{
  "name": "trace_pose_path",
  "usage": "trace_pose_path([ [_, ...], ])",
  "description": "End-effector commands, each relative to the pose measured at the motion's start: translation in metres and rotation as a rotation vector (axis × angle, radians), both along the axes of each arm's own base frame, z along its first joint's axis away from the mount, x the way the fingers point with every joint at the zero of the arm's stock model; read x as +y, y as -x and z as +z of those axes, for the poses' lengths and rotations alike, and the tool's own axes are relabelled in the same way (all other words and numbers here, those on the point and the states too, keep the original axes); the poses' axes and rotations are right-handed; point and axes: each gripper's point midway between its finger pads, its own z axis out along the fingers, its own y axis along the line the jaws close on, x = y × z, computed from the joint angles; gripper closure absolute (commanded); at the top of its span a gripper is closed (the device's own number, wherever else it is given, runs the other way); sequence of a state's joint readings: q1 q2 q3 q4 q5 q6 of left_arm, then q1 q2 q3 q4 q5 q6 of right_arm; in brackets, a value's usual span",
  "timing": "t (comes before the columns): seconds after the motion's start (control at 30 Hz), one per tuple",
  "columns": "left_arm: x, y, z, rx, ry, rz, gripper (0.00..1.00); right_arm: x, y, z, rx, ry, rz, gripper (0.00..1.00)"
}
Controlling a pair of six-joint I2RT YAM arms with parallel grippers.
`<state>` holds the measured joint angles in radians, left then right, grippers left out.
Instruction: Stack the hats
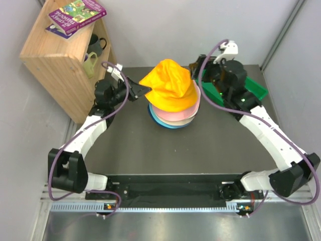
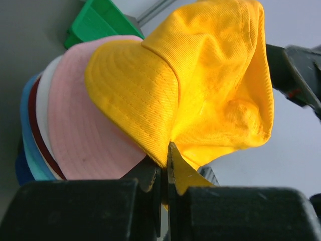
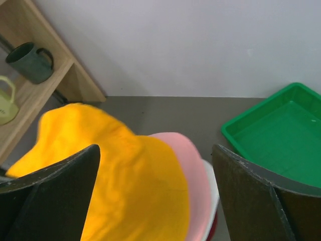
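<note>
Stacking of cloth bucket hats is shown on a dark counter (image 1: 165,150), with two robot arms bolted at its near edge. A wooden shelf (image 1: 50,55) is seen at the far left and a green tray (image 1: 258,90) at the far right, both clear of the work.

The stack of hats (image 1: 170,123) is placed at the far middle of the counter, between the two arms, where either can reach it. Teal, blue, dark red and white brims are layered under a pink hat (image 2: 85,130). An orange-yellow hat (image 1: 170,85) is draped on top, crumpled and lifted to a peak, not yet flattened onto the pile.

The left pincer (image 2: 165,165) is clenched on the edge of the yellow hat's brim, and the cloth is held up on that side, probably so it can be tugged square over the pink hat. The right pincer (image 3: 155,150) is spread wide and grips nothing; it is held level just beside the yellow hat's right side, with the cloth seen between its fingers, likely so the hat is left free to settle.

A dark mug (image 3: 30,60) is kept on the shelf.
</note>
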<state>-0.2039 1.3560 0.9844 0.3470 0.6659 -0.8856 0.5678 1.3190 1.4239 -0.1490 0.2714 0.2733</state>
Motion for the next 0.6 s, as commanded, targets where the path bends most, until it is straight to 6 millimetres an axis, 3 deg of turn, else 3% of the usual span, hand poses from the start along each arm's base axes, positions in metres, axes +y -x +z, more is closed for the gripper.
trace_pose_path([
  [0.0, -0.003, 0.026, 0.027, -0.074, 0.074, -0.106, 1.00, -0.006, 0.008, 0.010, -0.048, -0.127, 0.216, 0.08],
  [0.03, -0.003, 0.029, 0.021, -0.067, 0.073, -0.115, 1.00, -0.015, 0.005, 0.001, -0.027, -0.135, 0.216, 0.08],
  [0.27, 0.000, 0.031, -0.003, -0.092, -0.009, -0.127, 1.00, -0.022, 0.008, -0.054, 0.023, -0.292, 0.375, 0.16],
  [0.4, 0.007, 0.024, -0.026, -0.037, -0.101, -0.079, 1.00, -0.015, 0.010, -0.071, 0.070, -0.379, 0.484, 0.21],
  [0.57, 0.012, 0.019, -0.034, -0.038, -0.148, -0.045, 1.00, -0.007, 0.010, -0.087, 0.097, -0.455, 0.563, 0.25],
])
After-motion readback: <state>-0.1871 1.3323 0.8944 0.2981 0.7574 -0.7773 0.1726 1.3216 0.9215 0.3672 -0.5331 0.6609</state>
